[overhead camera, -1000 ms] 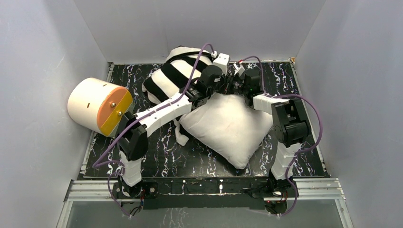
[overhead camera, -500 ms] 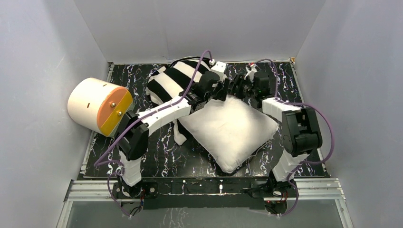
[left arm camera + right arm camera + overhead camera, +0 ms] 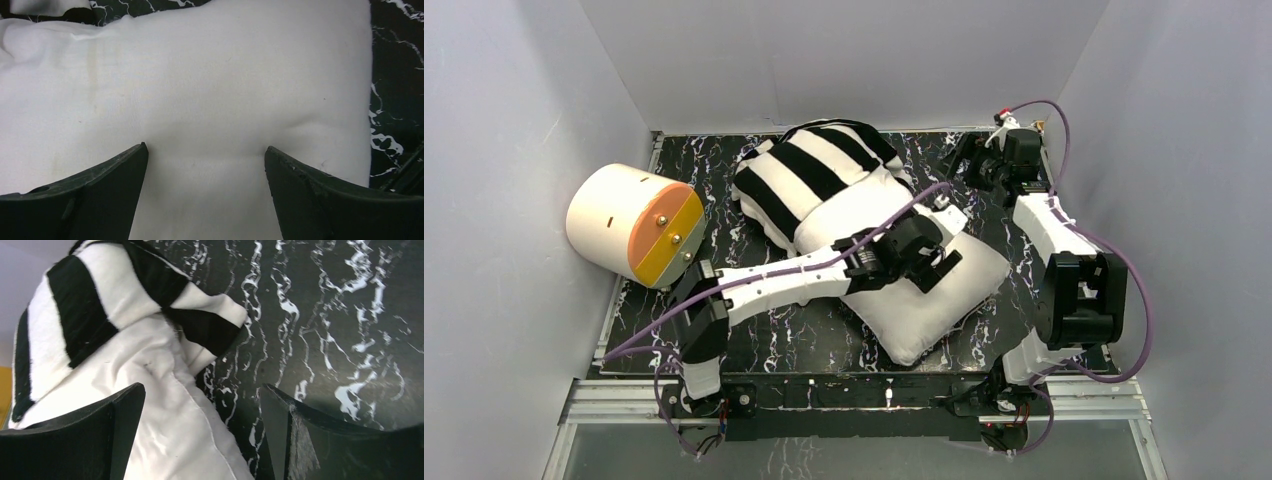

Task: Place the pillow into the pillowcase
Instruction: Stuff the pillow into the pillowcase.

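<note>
Nearest, the pillow [image 3: 914, 310] lies across the middle of the desk [image 3: 824, 335], its bare corner toward 5 o'clock. The left claw [image 3: 944, 262] hangs spread just over that end, gripping nothing. Soft and light, the pillow would likely sag and bunch, so a pinch at a seam corner seems best. Toward 11 o'clock its far end sits inside the striped pillowcase [image 3: 809, 170]. At 1 o'clock the right claw [image 3: 972, 160] stands spread and empty above bare desk.
</note>
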